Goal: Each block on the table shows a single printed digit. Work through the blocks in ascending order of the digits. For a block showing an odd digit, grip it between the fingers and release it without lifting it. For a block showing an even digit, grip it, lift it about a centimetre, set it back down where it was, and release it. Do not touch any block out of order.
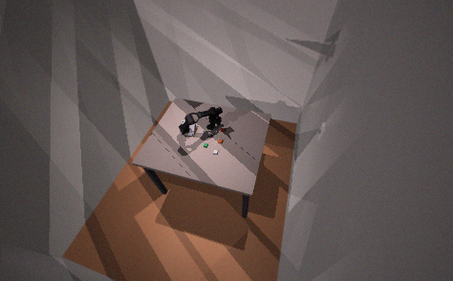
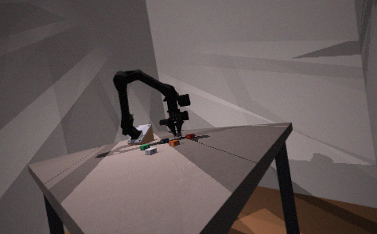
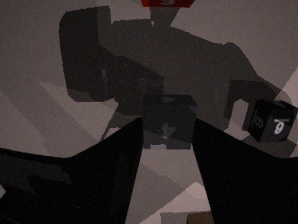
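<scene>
My gripper (image 2: 178, 134) (image 3: 166, 124) points down and is shut on a dark grey block, whose shaded face in the wrist view seems to show a 4. The fingertips meet its two sides; it appears to be very slightly off the table. A black block (image 3: 273, 121) (image 2: 164, 141) (image 1: 210, 135) stands to the right in the wrist view, its digit a 6 or 9. A red block (image 3: 168, 2) (image 2: 190, 136) (image 1: 223, 130) is cut off at the top, its digit only partly seen. An orange block (image 1: 221, 141) (image 2: 174, 143), a green block (image 1: 205, 145) (image 2: 145, 147) and a white block (image 1: 215, 152) (image 2: 150, 151) show no readable digit.
The blocks stand on a grey table (image 1: 202, 169) (image 2: 140, 191). The arm's wedge-shaped base mount (image 2: 145, 134) is behind them, left in the exterior view. The black block is the closest neighbour to my right finger in the wrist view. Dark arm shadows cross the blocks.
</scene>
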You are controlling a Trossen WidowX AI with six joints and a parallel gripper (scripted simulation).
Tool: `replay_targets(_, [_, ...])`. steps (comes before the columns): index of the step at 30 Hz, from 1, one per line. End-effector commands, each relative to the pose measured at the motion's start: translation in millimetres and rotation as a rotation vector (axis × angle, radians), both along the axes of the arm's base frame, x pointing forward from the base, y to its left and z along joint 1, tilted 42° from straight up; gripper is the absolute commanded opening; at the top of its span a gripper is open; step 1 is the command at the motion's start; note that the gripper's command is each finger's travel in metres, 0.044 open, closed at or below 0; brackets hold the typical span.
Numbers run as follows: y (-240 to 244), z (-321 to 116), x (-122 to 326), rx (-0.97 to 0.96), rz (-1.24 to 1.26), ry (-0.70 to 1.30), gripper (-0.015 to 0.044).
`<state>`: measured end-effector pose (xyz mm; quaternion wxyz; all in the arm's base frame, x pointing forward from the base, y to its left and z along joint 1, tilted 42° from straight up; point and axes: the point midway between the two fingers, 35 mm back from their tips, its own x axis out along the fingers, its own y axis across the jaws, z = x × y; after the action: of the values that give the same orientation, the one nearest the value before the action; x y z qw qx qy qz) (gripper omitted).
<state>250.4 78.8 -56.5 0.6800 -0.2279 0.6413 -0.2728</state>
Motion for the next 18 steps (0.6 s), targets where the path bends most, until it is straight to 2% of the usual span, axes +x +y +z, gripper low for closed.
replay_targets(1, [-5.7, -5.6, -0.8, -0.001, -0.001, 0.005, 0.0120])
replay_targets(14, [-8.5, -8.6, -0.8, -0.001, -0.001, 0.005, 0.0120])
replay_targets(18, [-8.5, -8.6, -0.8, -0.001, -0.001, 0.005, 0.0225])
